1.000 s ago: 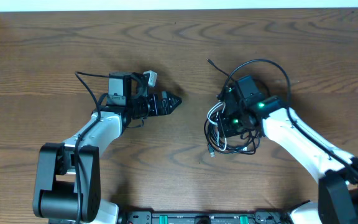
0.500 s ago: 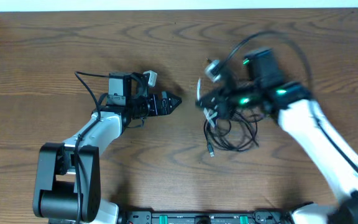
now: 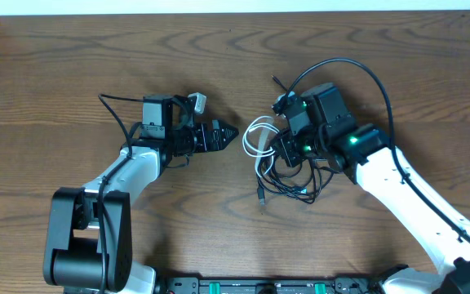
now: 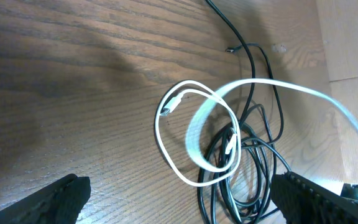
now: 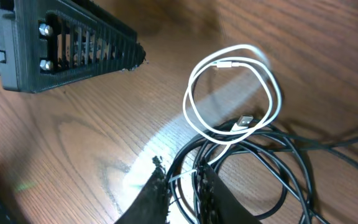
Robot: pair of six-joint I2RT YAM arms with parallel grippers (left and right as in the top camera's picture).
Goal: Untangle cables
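The cables [image 3: 286, 169] lie in one knotted heap on the table [image 3: 72, 65], right of centre, beneath the right gripper [image 5: 182, 186]. Its fingers stand close together over the black strands, opening to let the white cable drop. A white cable [image 4: 194, 127] loops out of the heap toward the left gripper [image 3: 228, 133], which hovers nearby with jaws spread wide, seemingly placed to take that loop
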